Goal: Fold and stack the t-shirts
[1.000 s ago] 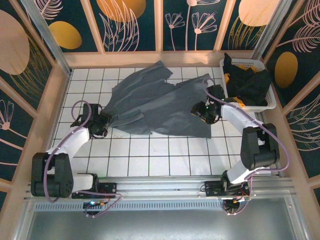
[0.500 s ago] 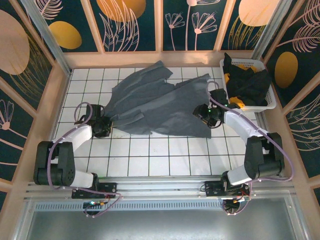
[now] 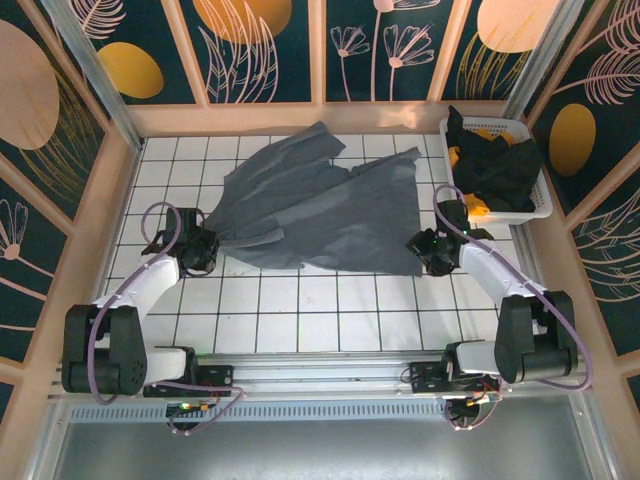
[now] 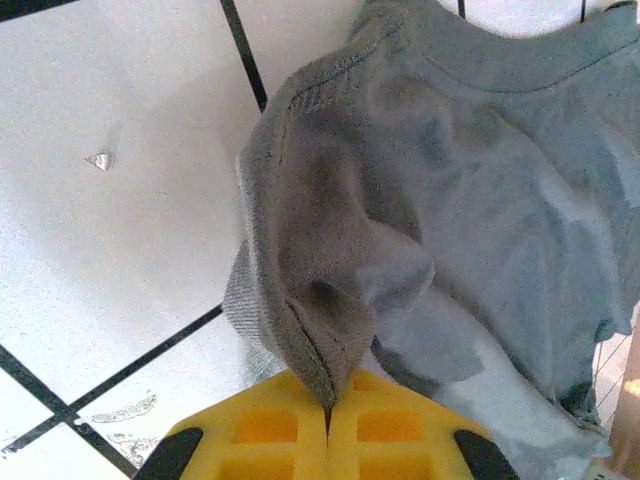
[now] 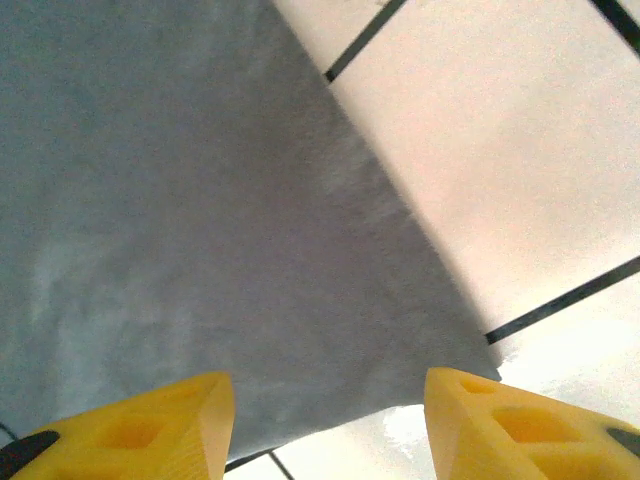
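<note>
**Item 1. Grey-blue t-shirt** (image 3: 310, 210): the large one. It lies spread and creased on the white tiled table (image 3: 330, 310), directly left of the white slatted basket (image 3: 543, 203). Its nearest edge is close to the basket's left wall, and its far end is gathered into a bunch well to the left.

**Item 2. Black t-shirt** (image 3: 500, 165): heaped inside the basket, rising above the rim at the back.

**Item 3. Orange-yellow t-shirt** (image 3: 478, 209): inside the basket under the black one. Patches of it show at the front-left corner and along the left wall.

**Item 4. Left gripper** (image 3: 205, 248): well left of the basket, at the bunched end of the grey-blue t-shirt. In the left wrist view its yellow fingers (image 4: 260, 430) are clenched together, pinching a peaked fold of the grey cloth.

**Item 5. Right gripper** (image 3: 432, 250): just front-left of the basket, at the shirt's near right corner. In the right wrist view the yellow fingers (image 5: 140, 425) stand apart, one on each side of the corner hem. The cloth lies flat beneath them, ungrasped.
</note>
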You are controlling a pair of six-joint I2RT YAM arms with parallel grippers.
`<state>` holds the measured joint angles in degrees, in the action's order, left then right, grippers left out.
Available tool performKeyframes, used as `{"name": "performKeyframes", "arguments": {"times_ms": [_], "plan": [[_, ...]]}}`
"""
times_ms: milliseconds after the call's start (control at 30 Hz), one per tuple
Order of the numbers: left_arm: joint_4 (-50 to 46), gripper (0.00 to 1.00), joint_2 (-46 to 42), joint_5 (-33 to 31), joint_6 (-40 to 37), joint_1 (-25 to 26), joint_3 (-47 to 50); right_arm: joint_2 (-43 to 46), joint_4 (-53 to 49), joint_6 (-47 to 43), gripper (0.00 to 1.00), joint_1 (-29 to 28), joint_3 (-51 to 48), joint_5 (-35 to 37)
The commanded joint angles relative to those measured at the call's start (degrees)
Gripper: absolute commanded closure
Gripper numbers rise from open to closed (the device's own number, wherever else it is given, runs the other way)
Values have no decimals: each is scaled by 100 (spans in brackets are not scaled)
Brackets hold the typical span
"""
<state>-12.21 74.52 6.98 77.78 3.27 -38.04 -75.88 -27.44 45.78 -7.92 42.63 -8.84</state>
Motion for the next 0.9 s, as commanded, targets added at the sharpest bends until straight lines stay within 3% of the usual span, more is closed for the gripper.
{"name": "performKeyframes", "arguments": {"times_ms": [0, 467, 533, 600, 667, 800, 867], "plan": [[-131, 100, 2, -12, -232, -46, -160, -263, -285, -88, 47, -43, -144, 75], [-10, 100, 128, 171, -399, -46, -243, -1480, -150, -845, 50, -472, 137, 796], [2, 100, 143, 198, -441, -46, -291, -1566, -101, -922, 59, -425, 202, 807], [40, 100, 152, 215, -459, -45, -328, -1627, -30, -1024, 77, -413, 305, 753], [136, 100, 167, 265, -478, -50, -353, -1673, 25, -1141, 88, -414, 462, 726], [430, 100, 240, 449, -594, -46, -513, -1659, -8, -1537, 100, -471, 1079, 741], [629, 100, 266, 544, -625, -46, -629, -1660, -86, -1737, 100, -472, 1515, 769]]}}
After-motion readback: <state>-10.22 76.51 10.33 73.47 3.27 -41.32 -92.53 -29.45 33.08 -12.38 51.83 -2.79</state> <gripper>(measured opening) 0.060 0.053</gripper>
